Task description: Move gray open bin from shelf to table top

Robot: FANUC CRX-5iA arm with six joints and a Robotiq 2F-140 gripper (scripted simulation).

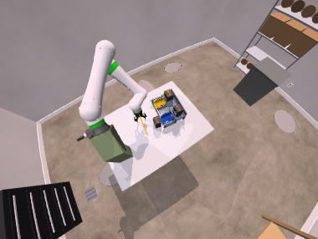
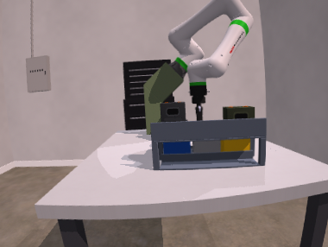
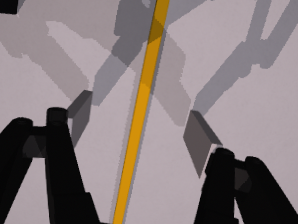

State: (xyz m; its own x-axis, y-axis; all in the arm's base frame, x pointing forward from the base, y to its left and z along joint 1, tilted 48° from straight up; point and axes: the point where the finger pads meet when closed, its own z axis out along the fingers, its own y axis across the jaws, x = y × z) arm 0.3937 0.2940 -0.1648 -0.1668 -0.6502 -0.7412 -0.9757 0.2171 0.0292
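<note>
1. My top view looks steeply down from high above the counter (image 1: pixel 184 144) (image 2: pixel 181 194) (image 3: pixel 260 120), well back, taking in the arm (image 1: pixel 97 79) (image 2: pixel 216 32), the shelf (image 1: pixel 184 109) (image 2: pixel 207 129) and much of the room.
2. My exterior view sits nearer, a little above counter height, and faces the shelf's back, with the arm beyond.
3. My wrist view rides by the tool (image 1: pixel 139 116) (image 2: pixel 198 108) (image 3: pixel 141 127), looking down past its fingers from close up.
4. Top and exterior share arm, shelf and counter; top and wrist share the orange strip (image 1: pixel 144 126) (image 3: pixel 141 100).
</note>
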